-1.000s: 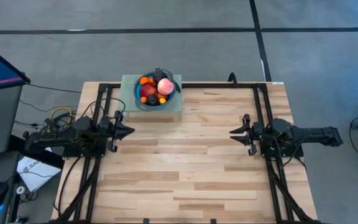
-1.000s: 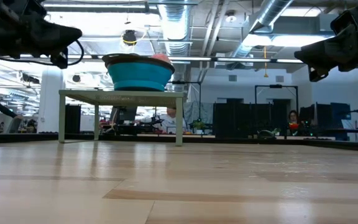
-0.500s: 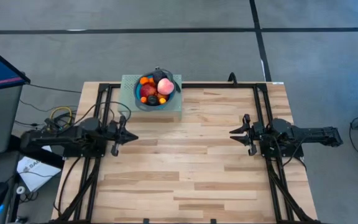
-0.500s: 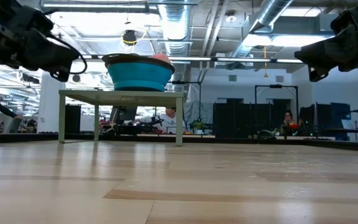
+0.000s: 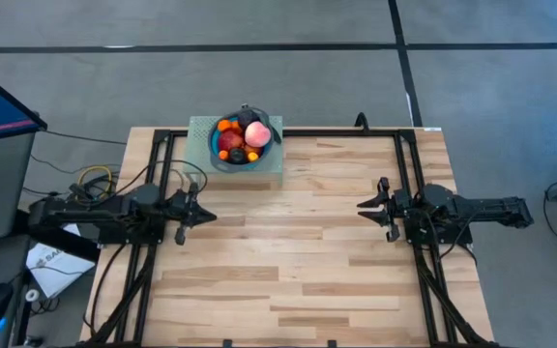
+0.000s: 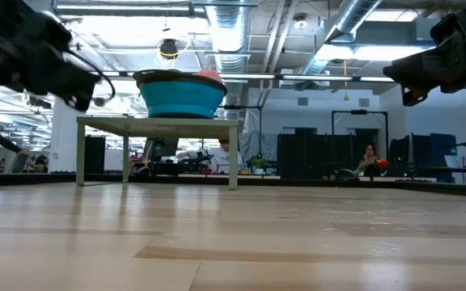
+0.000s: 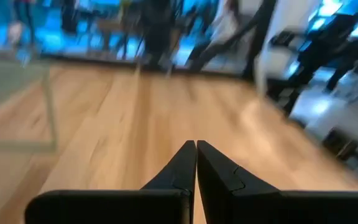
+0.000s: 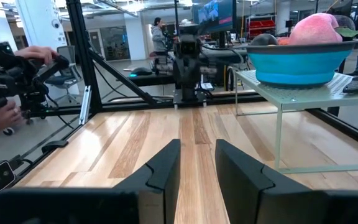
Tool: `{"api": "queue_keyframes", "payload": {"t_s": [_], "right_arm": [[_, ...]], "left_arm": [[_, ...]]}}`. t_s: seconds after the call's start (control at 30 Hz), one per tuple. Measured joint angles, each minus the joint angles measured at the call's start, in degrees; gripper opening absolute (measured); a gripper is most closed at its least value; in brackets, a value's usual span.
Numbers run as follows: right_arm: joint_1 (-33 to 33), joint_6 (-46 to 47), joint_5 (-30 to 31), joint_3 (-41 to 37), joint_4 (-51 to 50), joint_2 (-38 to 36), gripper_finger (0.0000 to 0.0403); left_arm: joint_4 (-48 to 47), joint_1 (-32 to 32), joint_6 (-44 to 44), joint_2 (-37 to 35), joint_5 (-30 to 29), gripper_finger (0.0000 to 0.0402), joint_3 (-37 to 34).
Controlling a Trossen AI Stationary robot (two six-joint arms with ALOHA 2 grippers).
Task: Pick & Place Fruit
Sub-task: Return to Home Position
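The pale wooden table (image 5: 298, 261) fills the middle of the high view, with a black frame (image 5: 148, 280) running along each of its side edges. The left arm (image 5: 95, 215) lies low along the table's left side, reaching inward. The left gripper (image 5: 204, 217) hangs above the boards near that edge, level with the right one. In the left wrist view its two fingers (image 7: 182, 171) are pressed together with no gap between them, and nothing is held. The right arm (image 5: 472, 211) mirrors it on the table's right side. The right gripper (image 5: 362, 206) points toward the middle of the table and is empty too. In the right wrist view its fingers (image 8: 160, 165) stand slightly spread, with a narrow strip of table showing between them. In the low view both grippers hang well above the tabletop, clear of everything.

At the far edge, left of centre, stands a small pale green shelf (image 5: 267, 174) on thin legs. On top of it sits the blue bowl (image 5: 215, 147), upright.

All the fruit in view is heaped inside the bowl. A pink peach (image 5: 256, 134) lies on top, toward the right. A red apple (image 5: 232, 141) is just beside it, small oranges (image 5: 225, 125) are around the rim, and a dark plum (image 5: 237, 155) is at the near side. The peach rises above the bowl's rim in the low view.
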Motion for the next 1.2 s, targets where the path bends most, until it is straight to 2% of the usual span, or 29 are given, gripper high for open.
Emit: {"api": "queue_keyframes", "payload": {"t_s": [0.1, 0.2, 0.33, 0.5, 1.2], "right_arm": [[0.0, 0.0, 0.0, 0.0, 0.0, 0.0, 0.0095], [-0.01, 0.0, -0.01, 0.0, 0.0, 0.0, 0.0095], [-0.01, 0.01, 0.0, 0.0, 0.02, -0.02, 0.0095], [0.0, 0.02, -0.02, 0.0, 0.0, -0.02, 0.0095], [0.0, 0.02, -0.02, 0.0, 0.0, -0.02, 0.0095]], "left_arm": [[-0.11, -1.08, -0.95, -5.42, -0.81, 0.0009, 0.0], [-1.82, -1.08, 0.09, -10.7, -5.17, 0.001, 0.0], [-2.77, -1.11, 1.59, -11.75, -11.48, 0.0008, 0.02], [-2.82, -1.45, 5.73, -11.76, -11.68, 0.001, 0.02], [-1.15, -1.43, 6.85, -11.11, -12.05, 0.0011, 0.0]]}}
